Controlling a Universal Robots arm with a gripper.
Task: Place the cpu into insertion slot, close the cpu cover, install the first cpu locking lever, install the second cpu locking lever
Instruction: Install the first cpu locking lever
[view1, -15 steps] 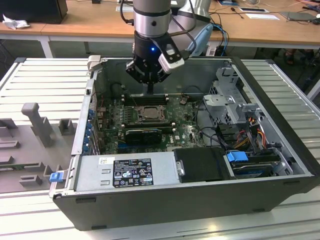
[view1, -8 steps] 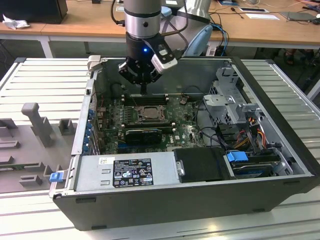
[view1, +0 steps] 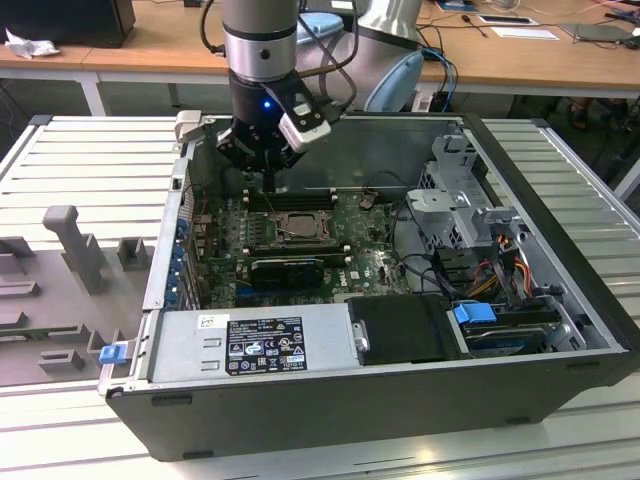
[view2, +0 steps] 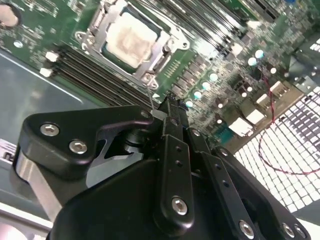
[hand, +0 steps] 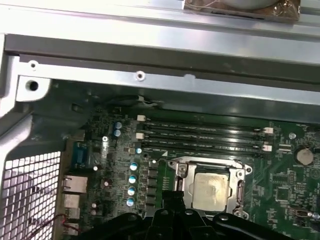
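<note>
On the exterior view's left lies a grey ribbed table (view1: 90, 150) with a grey moulded fixture (view1: 70, 235) on it. Next comes the open computer case (view1: 560, 290), its power supply (view1: 255, 340) along the near edge.

My gripper (view1: 268, 183) hangs inside the case at its far side, over the green motherboard (view1: 375, 265), just beyond the memory slots (view1: 290, 200) and the socket. In the second wrist view my gripper (view2: 167, 102) has its black fingers (view2: 172, 150) pressed together with no gap between them, and nothing is clamped in them. Their tips sit just beside a thin wire lever (view2: 150, 92) that rises at the socket's corner; I cannot tell whether I am touching it.

The cpu (view1: 296, 228) lies flat in the insertion slot (view1: 292, 240), its pale, smeared metal top facing up in both wrist views (view2: 131, 39) (hand: 211, 190). The cpu cover (view2: 165, 47) is down around the chip, its frame bordering the top on all sides (hand: 239, 175).

Further to the exterior view's right are a black block (view1: 405, 330), a metal drive cage (view1: 455, 190) and a tangle of cables (view1: 500, 265) with a blue clip (view1: 475, 313).
</note>
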